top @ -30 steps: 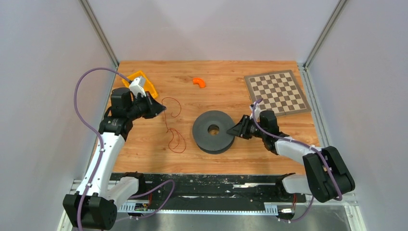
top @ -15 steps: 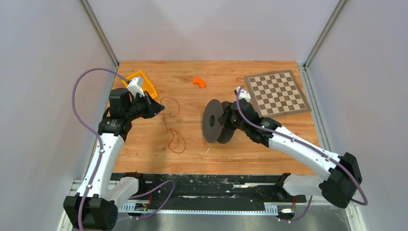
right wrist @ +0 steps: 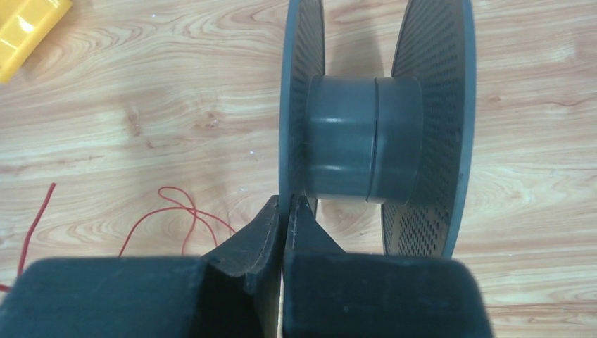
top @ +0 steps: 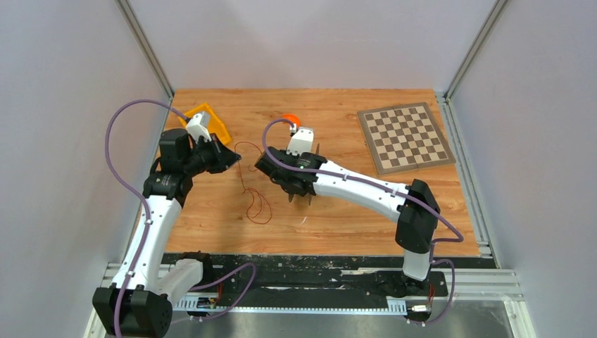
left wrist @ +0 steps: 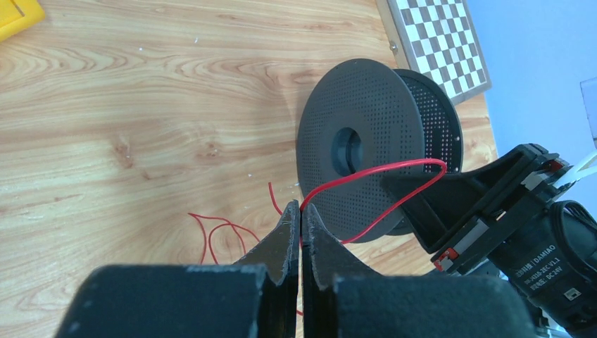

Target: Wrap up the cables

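The cable is a thin red wire (top: 258, 205) lying in loose loops on the wooden table. My left gripper (left wrist: 300, 210) is shut on one strand of the wire (left wrist: 394, 167), which arcs up across the face of a dark grey perforated spool (left wrist: 366, 98) and back down. The spool (right wrist: 362, 141) stands upright on its edge, and my right gripper (right wrist: 287, 201) is shut on the rim of its left flange. Seen from above, my left gripper (top: 232, 159) sits left of the right gripper (top: 292, 184), and the right arm hides most of the spool.
An orange-yellow tray (top: 209, 121) lies at the back left behind the left arm. A small orange piece (top: 290, 118) sits at the back centre. A chessboard (top: 405, 137) lies at the back right. The right arm stretches diagonally across the table's middle.
My right gripper closed on the spool, tipped it from flat to upright and carried it left toward the wire. The left gripper stayed put, holding the wire.
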You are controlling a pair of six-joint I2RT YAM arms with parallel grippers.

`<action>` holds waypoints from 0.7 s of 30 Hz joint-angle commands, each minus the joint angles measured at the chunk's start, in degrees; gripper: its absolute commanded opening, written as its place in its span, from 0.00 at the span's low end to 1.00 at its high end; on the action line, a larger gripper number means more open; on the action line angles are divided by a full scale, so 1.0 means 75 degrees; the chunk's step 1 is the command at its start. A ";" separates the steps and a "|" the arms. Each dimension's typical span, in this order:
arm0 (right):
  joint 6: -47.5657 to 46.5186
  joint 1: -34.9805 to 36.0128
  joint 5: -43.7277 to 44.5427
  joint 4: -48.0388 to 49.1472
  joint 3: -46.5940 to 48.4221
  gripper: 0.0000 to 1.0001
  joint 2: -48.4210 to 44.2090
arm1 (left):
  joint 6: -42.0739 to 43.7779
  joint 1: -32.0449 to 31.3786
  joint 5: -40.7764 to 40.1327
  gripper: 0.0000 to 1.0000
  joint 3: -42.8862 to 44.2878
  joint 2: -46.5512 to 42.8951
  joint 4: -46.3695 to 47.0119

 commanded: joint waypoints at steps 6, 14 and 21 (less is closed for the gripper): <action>0.0303 -0.0092 -0.0021 -0.1566 0.0184 0.12 0.0479 | 0.0037 0.0053 -0.0040 0.00 0.0079 -0.0174 0.0097; -0.0438 -0.0087 -0.0350 -0.0732 0.0031 0.26 -0.0095 | 0.0078 0.0060 -0.0027 0.00 0.0074 -0.0168 0.0078; -0.0972 -0.0095 -0.0509 0.0005 -0.0324 0.26 -0.0607 | 0.0089 0.0061 -0.0063 0.00 0.0073 -0.0176 0.0077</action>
